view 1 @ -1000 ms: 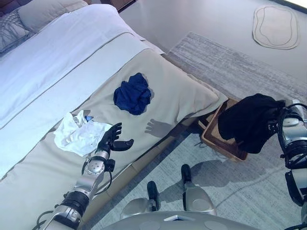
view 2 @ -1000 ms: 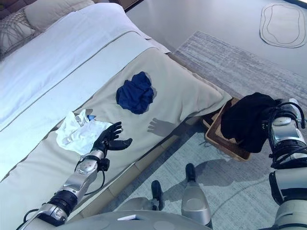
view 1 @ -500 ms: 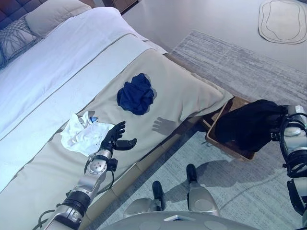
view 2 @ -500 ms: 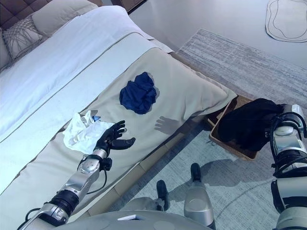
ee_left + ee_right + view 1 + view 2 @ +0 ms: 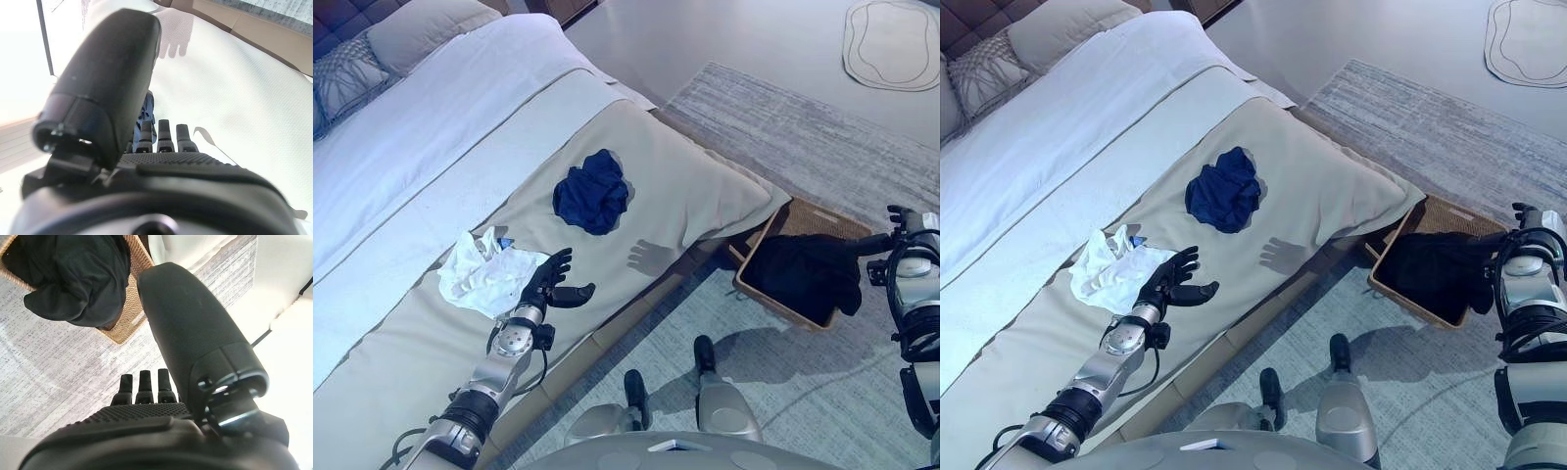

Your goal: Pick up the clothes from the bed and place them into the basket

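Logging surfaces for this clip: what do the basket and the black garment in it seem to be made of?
The basket looks like woven wicker or rattan, tan and matte; the right wrist view shows a plaited weave along its rim. The black garment looks like soft matte fabric, slumped in loose folds with one part draped over the rim; its exact fibre cannot be told.

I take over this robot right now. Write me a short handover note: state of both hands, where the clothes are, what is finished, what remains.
Left hand: open, over the bed beside the white garment, holding nothing.
Right hand: open and empty, beside the basket on the floor.
Done: the black garment lies in the basket, one part hanging over its rim.
Left: the white garment and the blue garment, both on the beige cover, must go into the basket.
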`<state>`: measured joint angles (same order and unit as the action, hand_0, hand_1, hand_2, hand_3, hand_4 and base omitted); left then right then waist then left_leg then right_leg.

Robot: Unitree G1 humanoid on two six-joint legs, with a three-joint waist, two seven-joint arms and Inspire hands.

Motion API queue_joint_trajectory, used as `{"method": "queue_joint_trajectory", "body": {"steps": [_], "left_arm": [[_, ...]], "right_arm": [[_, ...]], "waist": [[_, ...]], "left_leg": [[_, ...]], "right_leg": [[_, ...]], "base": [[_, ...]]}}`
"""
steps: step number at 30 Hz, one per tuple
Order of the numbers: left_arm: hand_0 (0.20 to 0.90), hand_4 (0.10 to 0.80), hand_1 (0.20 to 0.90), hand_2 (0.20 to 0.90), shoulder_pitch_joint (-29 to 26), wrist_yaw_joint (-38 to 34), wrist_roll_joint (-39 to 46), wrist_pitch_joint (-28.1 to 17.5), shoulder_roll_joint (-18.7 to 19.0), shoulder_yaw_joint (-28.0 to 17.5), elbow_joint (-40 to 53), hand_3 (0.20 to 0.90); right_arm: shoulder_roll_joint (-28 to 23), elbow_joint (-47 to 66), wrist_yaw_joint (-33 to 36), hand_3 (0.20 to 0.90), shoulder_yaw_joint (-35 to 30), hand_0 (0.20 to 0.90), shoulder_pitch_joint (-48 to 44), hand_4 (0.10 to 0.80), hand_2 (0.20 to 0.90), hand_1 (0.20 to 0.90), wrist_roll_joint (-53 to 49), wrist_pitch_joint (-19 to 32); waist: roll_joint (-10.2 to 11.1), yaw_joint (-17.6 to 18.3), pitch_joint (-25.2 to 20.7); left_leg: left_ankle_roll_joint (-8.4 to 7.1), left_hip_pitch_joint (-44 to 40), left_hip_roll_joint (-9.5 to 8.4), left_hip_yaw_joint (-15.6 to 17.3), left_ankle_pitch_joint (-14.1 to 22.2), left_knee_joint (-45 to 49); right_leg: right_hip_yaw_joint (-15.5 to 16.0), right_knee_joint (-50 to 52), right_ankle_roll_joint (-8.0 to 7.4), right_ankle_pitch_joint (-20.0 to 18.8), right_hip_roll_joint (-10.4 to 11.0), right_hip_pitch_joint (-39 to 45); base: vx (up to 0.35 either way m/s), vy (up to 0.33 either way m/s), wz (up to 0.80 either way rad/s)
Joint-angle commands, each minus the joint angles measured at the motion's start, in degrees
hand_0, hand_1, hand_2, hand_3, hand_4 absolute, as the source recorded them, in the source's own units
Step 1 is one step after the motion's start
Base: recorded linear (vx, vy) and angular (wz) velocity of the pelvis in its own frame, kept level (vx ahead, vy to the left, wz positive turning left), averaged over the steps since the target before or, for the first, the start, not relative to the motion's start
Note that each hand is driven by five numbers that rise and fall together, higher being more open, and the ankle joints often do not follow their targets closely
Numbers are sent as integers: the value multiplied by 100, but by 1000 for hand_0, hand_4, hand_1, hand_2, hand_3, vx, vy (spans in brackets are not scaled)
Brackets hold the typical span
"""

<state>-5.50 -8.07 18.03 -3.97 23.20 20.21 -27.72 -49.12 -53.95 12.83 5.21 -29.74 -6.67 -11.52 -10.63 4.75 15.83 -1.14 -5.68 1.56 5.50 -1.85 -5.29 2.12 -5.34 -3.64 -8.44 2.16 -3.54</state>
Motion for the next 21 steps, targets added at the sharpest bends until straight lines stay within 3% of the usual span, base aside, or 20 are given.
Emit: {"method": "queue_joint_trajectory", "body": {"steps": [1,21], "left_arm": [[900,800,900,900,-108,-69,-18,-493,328,-34,207,900],[900,800,900,900,-50,-354,1,-255,332,-170,463,900]], "right_arm": [[-216,227,195,900,54,900,-315,800,900,900,226,468],[-39,1520,32,900,265,900,-354,800,900,900,-53,749]], "waist": [[581,-51,-501],[897,-373,-449]], "left_leg": [[-53,-10,-148,205,411,261],[-46,52,-189,-229,431,431]], "right_leg": [[-240,89,-23,392,45,421],[14,176,51,472,154,587]], "base": [[0,0,0],[-6,-7,5]]}}
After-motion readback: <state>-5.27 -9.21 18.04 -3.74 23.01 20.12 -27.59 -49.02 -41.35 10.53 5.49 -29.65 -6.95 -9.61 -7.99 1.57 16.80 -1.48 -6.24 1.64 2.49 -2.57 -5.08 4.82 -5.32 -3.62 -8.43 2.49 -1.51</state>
